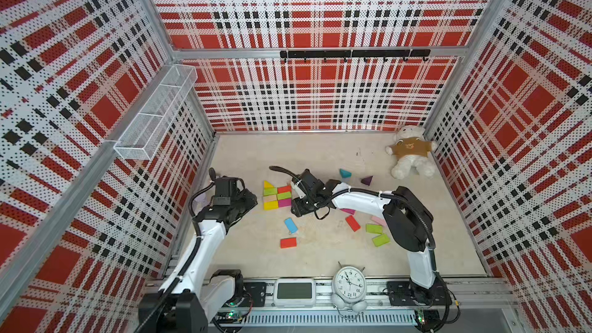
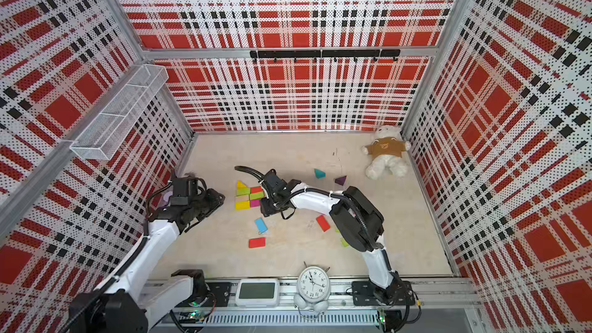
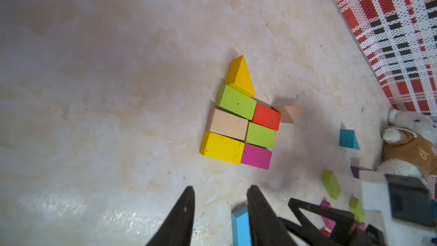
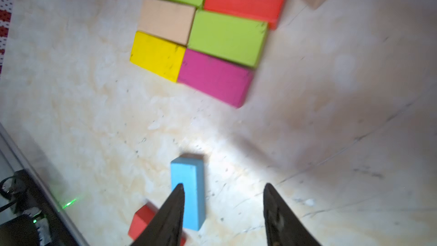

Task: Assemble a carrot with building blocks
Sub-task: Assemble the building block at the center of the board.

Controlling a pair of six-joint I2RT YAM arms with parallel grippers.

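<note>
Blocks (image 1: 277, 197) are laid flat on the bench (image 1: 323, 261) in two touching columns of three. One column is capped by a yellow wedge (image 3: 240, 76), and a tan wedge (image 3: 289, 114) lies askew just beside the red block (image 3: 266, 116). Both pairs of jaws are seen parted and empty, the right pair hanging near a blue block (image 4: 190, 173) but off-centre from it. If that block is to be taken next, as is judged likely, the right jaws should be centred across its narrow sides and lowered squarely, so that the loose red block (image 4: 142, 218) and the built columns are not nudged.
</note>
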